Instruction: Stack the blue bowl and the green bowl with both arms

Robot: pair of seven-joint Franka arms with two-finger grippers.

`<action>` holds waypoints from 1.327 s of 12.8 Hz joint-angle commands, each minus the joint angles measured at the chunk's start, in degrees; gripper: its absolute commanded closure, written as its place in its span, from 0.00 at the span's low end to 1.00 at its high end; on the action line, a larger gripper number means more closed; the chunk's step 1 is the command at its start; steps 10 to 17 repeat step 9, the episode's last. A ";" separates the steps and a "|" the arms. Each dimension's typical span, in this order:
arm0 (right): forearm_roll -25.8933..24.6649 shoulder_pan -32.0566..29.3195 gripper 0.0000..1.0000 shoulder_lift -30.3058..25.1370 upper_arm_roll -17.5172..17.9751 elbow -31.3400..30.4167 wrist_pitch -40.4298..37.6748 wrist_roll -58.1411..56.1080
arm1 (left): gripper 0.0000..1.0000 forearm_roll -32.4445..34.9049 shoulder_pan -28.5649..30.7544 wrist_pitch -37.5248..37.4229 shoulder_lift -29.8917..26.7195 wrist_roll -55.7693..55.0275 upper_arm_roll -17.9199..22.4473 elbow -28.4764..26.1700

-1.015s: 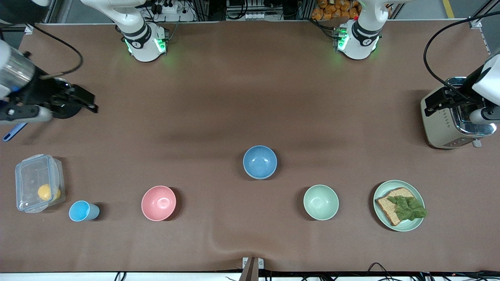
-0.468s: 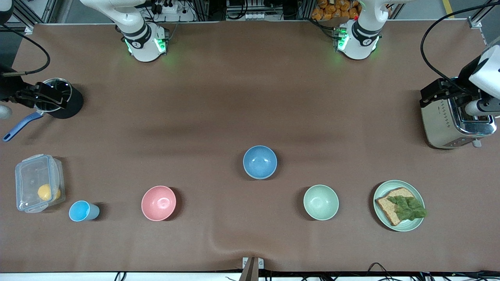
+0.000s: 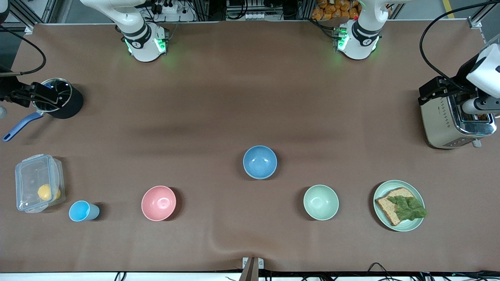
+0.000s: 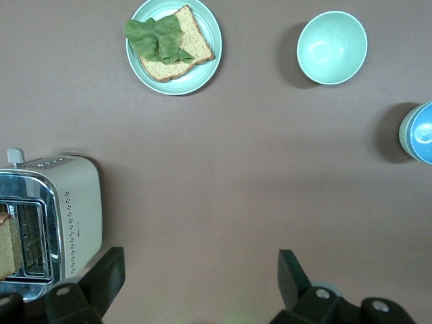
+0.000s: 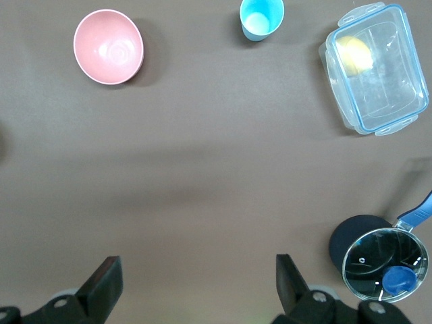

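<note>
The blue bowl (image 3: 260, 162) stands upright near the table's middle. The green bowl (image 3: 321, 202) stands nearer the front camera, toward the left arm's end. Both are empty and apart. In the left wrist view the green bowl (image 4: 332, 47) shows whole and the blue bowl (image 4: 418, 133) is cut by the frame edge. My left gripper (image 3: 439, 91) is open and empty over the toaster; its own view shows it (image 4: 199, 266) with jaws wide apart. My right gripper (image 3: 41, 96) is open and empty over the black pot, also seen in its own view (image 5: 196, 270).
A toaster (image 3: 445, 125) stands at the left arm's end. A plate with bread and lettuce (image 3: 399, 205) lies beside the green bowl. A pink bowl (image 3: 158, 203), light-blue cup (image 3: 83, 211), clear lidded box (image 3: 38, 182) and black pot (image 3: 62, 102) are toward the right arm's end.
The right arm has drawn back toward its end of the table, uncovering the black pot. The left gripper has shifted slightly over the toaster. The bowls have not moved.
</note>
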 commanded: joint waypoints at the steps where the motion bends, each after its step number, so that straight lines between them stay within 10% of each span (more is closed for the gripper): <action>1: -0.96 -0.41 0.00 -0.92 -0.40 -0.56 -0.29 -1.11 | 0.00 -0.33 0.05 -0.77 -0.98 -0.56 0.08 0.12; 17: -1.49 0.56 0.00 -0.48 -2.43 3.91 -6.08 -2.70 | 0.00 -0.33 -0.30 -0.86 -0.19 -0.73 -0.01 0.65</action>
